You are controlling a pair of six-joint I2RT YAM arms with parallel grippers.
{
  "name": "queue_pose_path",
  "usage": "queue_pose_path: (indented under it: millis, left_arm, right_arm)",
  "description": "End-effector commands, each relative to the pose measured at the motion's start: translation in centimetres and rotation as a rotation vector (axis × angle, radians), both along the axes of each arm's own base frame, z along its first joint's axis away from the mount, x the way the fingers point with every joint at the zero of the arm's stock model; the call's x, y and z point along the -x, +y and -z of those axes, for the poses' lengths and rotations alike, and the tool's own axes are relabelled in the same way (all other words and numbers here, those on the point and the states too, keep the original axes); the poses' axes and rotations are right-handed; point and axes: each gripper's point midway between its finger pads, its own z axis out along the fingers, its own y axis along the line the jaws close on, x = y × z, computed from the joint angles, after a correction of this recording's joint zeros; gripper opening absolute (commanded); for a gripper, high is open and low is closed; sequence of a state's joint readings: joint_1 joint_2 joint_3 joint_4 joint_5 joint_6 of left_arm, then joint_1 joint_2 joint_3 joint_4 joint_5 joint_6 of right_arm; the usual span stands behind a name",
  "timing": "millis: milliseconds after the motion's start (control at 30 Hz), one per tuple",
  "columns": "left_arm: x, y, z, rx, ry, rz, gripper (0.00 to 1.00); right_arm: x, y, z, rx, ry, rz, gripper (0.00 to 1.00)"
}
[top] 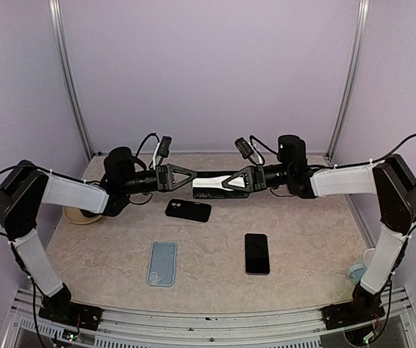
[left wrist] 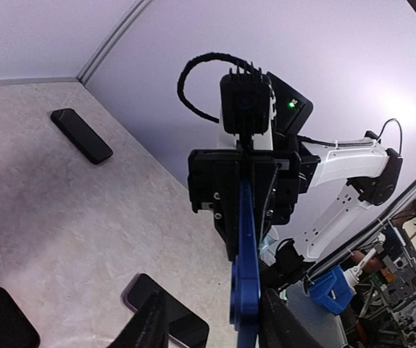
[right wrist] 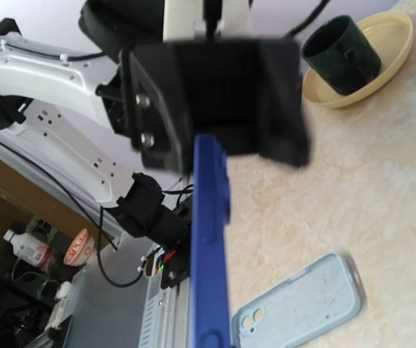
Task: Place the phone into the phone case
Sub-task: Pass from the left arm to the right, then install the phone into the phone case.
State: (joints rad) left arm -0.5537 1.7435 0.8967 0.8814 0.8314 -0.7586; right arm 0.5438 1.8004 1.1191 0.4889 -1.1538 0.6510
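1. Here, the right fingers (top: 240, 180) are clamped tight on one end of a blue phone (right wrist: 211, 239), which hangs in the air above the far middle of the worktop (top: 302, 239).
2. The left fingers (left wrist: 148, 328) stand partly apart around its other end, with a gap on one side.
3. A light blue case (top: 162, 263) lies flat at the near left.
4. A black phone (top: 257, 254) lies to its right, well apart.
5. A black slab (top: 188, 209), phone or case I cannot tell, lies on the worktop just nearer than the blue phone.
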Motion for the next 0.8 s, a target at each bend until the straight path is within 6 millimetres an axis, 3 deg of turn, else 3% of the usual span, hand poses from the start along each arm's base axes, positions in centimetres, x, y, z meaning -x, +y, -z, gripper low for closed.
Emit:
queue_pose_path:
  millis: [0,100,567,767]
  left_arm:
    - [-2.0,1.1,0.1,0.004,-0.009,-0.086,0.5]
    - [-3.0,1.8,0.8,-0.015,0.014,-0.136,0.62]
    - [-6.9,5.4,6.3,-0.144,0.151,-0.378,0.97]
    - [-8.2,6.9,8.6,-0.201,0.2,-0.463,0.99]
  right_arm:
    - [0.5,-1.3,-2.2,-0.033,-0.04,-0.007,0.0]
    - [0.0,-1.7,-1.7,-0.018,-0.022,0.024,0.0]
    - [-3.1,-1.6,1.0,0.114,0.076,0.184,0.0]
    - [-4.5,-1.7,1.8,0.168,0.091,0.26,0.0]
